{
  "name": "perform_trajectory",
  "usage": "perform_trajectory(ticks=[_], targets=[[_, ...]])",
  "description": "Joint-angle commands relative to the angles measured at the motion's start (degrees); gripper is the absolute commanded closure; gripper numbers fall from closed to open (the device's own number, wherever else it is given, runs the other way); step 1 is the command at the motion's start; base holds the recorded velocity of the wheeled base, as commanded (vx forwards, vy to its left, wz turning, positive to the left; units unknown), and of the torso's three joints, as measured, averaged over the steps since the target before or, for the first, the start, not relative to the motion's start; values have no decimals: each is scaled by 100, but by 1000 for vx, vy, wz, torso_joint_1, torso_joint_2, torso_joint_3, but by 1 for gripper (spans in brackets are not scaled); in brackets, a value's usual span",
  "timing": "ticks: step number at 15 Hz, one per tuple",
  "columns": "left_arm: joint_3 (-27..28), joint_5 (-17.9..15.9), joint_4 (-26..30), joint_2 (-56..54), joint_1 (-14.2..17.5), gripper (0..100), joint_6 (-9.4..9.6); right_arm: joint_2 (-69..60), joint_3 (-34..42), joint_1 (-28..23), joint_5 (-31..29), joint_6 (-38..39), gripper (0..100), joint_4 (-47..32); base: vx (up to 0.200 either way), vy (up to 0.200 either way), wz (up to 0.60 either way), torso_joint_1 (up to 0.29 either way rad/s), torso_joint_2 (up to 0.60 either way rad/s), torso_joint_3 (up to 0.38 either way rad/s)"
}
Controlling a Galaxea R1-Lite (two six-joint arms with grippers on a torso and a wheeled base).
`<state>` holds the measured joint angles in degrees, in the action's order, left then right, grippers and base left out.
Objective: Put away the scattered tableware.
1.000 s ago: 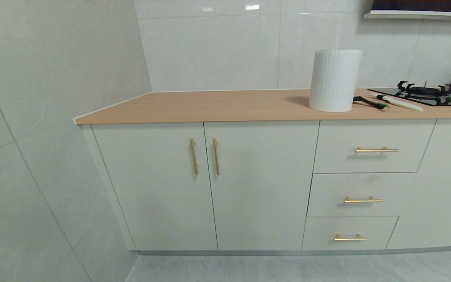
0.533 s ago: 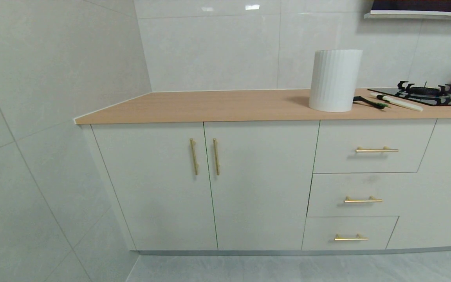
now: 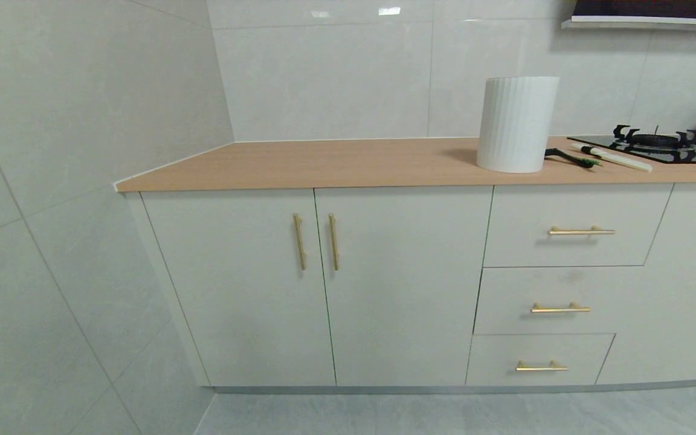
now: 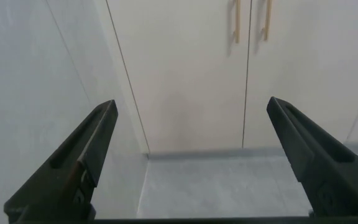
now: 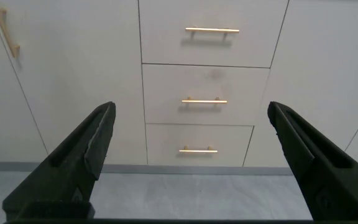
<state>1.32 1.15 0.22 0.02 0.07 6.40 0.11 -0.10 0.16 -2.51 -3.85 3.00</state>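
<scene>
On the wooden countertop point(image 3: 336, 163) stands a tall white ribbed container point(image 3: 516, 124). Just right of it lie a dark-handled utensil point(image 3: 571, 158) and a pale long utensil point(image 3: 617, 159), near the stove's edge. My left gripper point(image 4: 191, 112) is open, low down, facing the double cabinet doors point(image 4: 247, 68) and the floor. My right gripper point(image 5: 191, 112) is open too, held low in front of the drawer stack point(image 5: 207, 81). Nothing is between either pair of fingers.
A black gas hob point(image 3: 668, 145) sits at the far right of the counter. A tiled wall point(image 3: 52, 181) closes the left side. Below the counter are two cabinet doors point(image 3: 318, 284) with gold handles and three drawers point(image 3: 559, 302). Grey floor point(image 3: 444, 414) lies in front.
</scene>
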Motion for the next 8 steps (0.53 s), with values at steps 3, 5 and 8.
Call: perform_trajectory(ticks=[3, 5, 8], targets=[[-70, 8, -40, -2, 1, 0, -183, -2, 10, -16, -724, 253, 0, -19, 0, 0, 0, 0, 0, 0], [-70, 35, -48, -2, 1, 0, -201, -2, 10, -16, -909, 297, 0, -27, 0, 0, 0, 0, 0, 0], [-70, 44, -48, -2, 1, 0, -227, -11, 10, -16, 875, -546, 0, -221, 0, 0, 0, 0, 0, 0]])
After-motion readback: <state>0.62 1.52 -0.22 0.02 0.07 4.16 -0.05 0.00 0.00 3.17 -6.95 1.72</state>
